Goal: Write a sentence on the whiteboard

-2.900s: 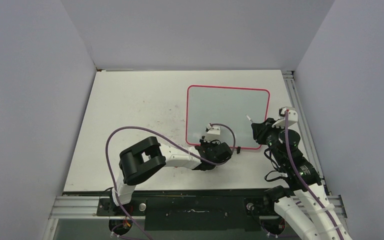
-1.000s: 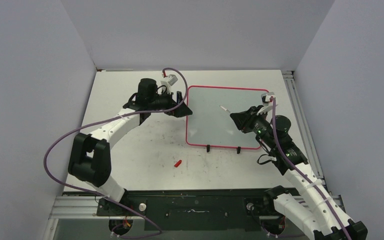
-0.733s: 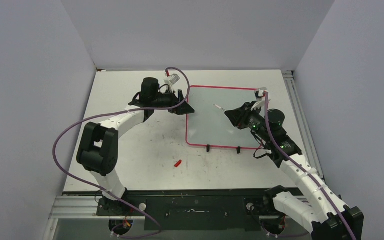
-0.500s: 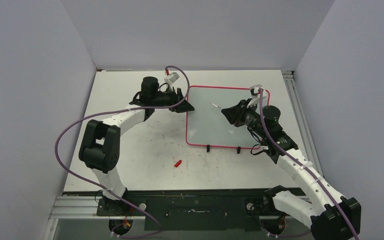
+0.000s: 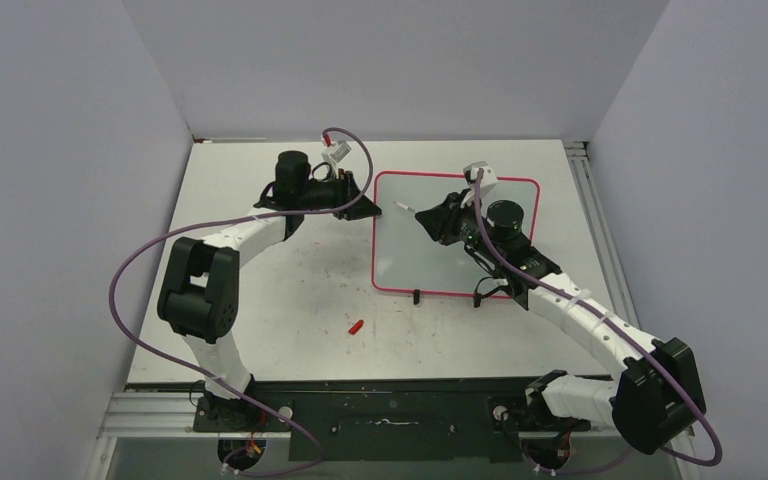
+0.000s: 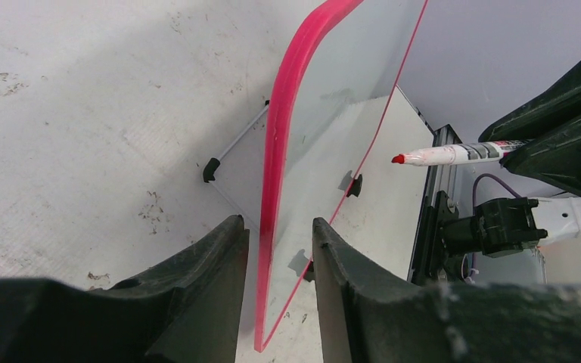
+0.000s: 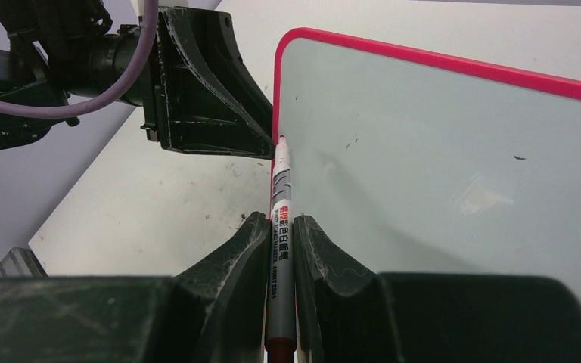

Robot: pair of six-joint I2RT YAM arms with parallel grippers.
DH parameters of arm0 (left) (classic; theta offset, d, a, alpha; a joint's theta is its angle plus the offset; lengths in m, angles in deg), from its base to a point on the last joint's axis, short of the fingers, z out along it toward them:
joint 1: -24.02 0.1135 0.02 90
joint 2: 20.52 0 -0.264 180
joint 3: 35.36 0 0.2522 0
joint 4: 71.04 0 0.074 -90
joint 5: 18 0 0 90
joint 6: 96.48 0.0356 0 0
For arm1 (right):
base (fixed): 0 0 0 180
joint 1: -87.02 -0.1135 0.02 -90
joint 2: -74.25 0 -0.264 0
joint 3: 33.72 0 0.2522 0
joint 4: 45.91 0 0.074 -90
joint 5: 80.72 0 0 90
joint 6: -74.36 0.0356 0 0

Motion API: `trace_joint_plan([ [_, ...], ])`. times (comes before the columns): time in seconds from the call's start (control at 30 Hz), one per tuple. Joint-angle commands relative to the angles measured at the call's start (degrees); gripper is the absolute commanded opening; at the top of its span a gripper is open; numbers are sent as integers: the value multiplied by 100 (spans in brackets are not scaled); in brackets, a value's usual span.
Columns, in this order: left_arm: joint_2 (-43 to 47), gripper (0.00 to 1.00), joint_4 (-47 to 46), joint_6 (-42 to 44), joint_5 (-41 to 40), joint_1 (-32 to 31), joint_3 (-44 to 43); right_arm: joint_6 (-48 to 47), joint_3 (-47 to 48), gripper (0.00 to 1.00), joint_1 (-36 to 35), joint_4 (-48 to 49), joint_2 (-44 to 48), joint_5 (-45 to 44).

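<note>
Now L fingers [image 6: 197, 280] astride whiteboard [image 5: 440, 265] edge (R fingers [image 7: 231, 257]: marker [image 7: 281, 204]).

L gripper [image 5: 370, 209] part-open, R gripper [image 7: 280, 223] clamping marker [image 7: 281, 178], both arms outstretched

Marker [image 7: 281, 204] rear, whiteboard [image 7: 439, 166] side beyond right-wrist view.

One whiteboard [image 5: 410, 262], one marker [image 7: 280, 206], one red cap [image 5: 356, 326].
</note>
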Motion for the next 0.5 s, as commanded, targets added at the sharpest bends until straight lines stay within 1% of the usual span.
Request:
trace_joint_plan([
  [0.0, -40, 33, -354, 154, 195, 60, -106, -240, 353, 5, -169, 725, -175, -353],
  [0.1, -35, 31, -360, 193, 188, 71, -92, -280, 413, 5, -209, 809, -305, -417],
  [0.23, -40, 23, -372, 236, 187, 79, -81, -299, 429, 5, -254, 913, -393, -501],
  [0.47, -56, 16, -380, 348, 144, 80, -43, -345, 452, 5, -313, 1006, -509, -592],
])
